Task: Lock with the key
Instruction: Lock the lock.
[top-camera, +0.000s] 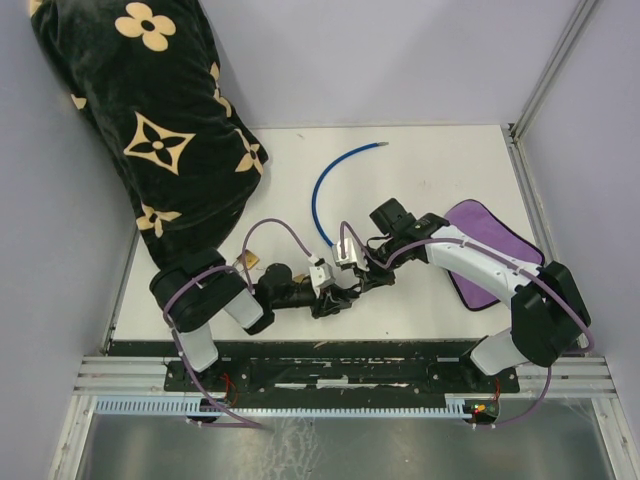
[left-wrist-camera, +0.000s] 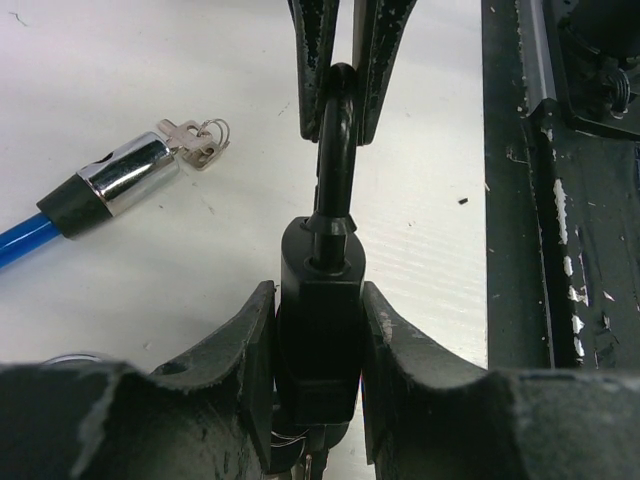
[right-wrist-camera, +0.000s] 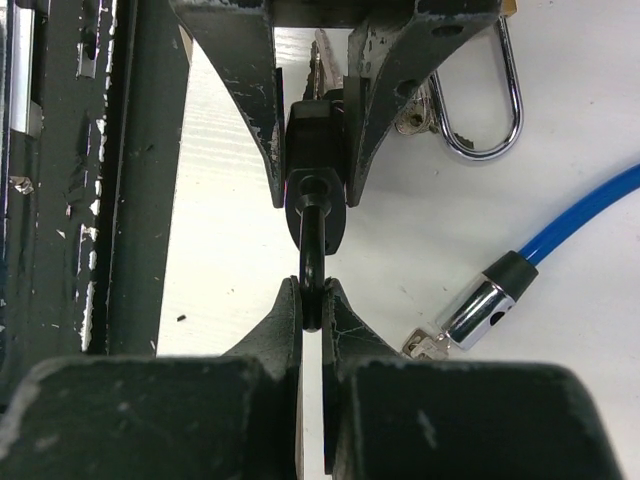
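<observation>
Mia: White table (top-camera: 440, 170) and grey walls, yes? What lies on it?

Tom: At upper left of the top view there is a black blanket (top-camera: 160, 130) with beige flowers. A blue cable (top-camera: 330, 185) curves in the middle, and a purple cloth (top-camera: 490, 235) is at the right, partly under the right arm.

Mia: And where is the padlock (left-wrist-camera: 318, 290)?

Tom: It is low in the centre of the top view, between the two arms and close to the near edge of the table. The left gripper (left-wrist-camera: 318, 320) has its jaws pressed on both sides of the black body. The right gripper (right-wrist-camera: 313, 305) has its jaws tight on the bend of the black shackle (right-wrist-camera: 313, 260). So the two grippers face each other, with the lock between them.

Mia: Is the shackle pushed in?

Tom: One leg enters the body, but I see it only from the edge. I cannot tell about the other leg.

Mia: Where are the keys (left-wrist-camera: 195, 140)?

Tom: A small bunch lies on the table at the chrome head (left-wrist-camera: 125, 175) of the blue cable, left of the padlock in the left wrist view. Some silver metal also shows under the body, between the left fingers (left-wrist-camera: 240, 350). It is keys in the keyhole.

Mia: Anything more?

Tom: A second padlock (right-wrist-camera: 480, 110) with a silver shackle lies at upper right of the right wrist view.
</observation>
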